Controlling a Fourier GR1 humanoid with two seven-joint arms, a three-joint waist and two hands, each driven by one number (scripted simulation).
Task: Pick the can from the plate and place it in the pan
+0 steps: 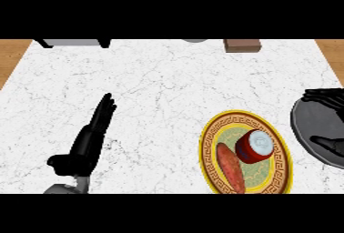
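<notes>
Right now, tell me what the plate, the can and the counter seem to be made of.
Plate: likely glazed ceramic, with a yellow rim and patterned red-gold border.
Can: probably metal, judging by the red side and pale silvery lid.
Counter: looks like white marble or similar stone, with fine grey veins; the finish is hard to judge.

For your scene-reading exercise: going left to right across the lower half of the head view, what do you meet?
Left hand → sausage-like food on the plate → can → pan, with the right hand over it.
</notes>
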